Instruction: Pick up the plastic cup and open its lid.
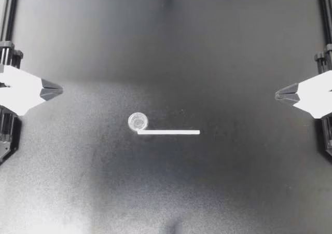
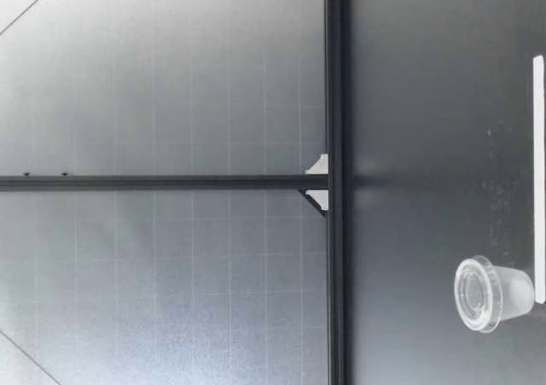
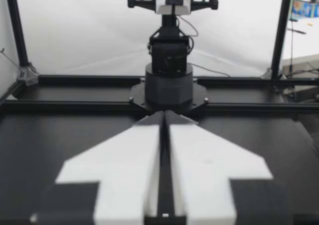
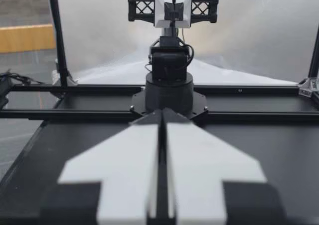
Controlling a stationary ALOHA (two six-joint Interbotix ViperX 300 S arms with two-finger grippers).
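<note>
While both of our grippers hang at opposite side edges of the desk (image 1: 233, 192), the wide middle between them lies open. Our left gripper (image 1: 60, 91) is at the left edge and our right gripper (image 1: 278, 94) at the right edge. Each points inward with its fingers clenched together on nothing, and both wrist views show the two fingers meeting in a thin seam.

The plastic cup (image 1: 137, 122) stands upright near the desk's middle, a little toward the left edge and well apart from both grippers. Its lid (image 2: 472, 294) is on.

One end of a flat white strip (image 1: 171, 132) lies just beside the cup, and we cannot tell whether they touch. The strip runs toward the right edge.

From the low view, a black frame rail (image 2: 335, 103) lines the far edge, with bare desk between it and the cup.
</note>
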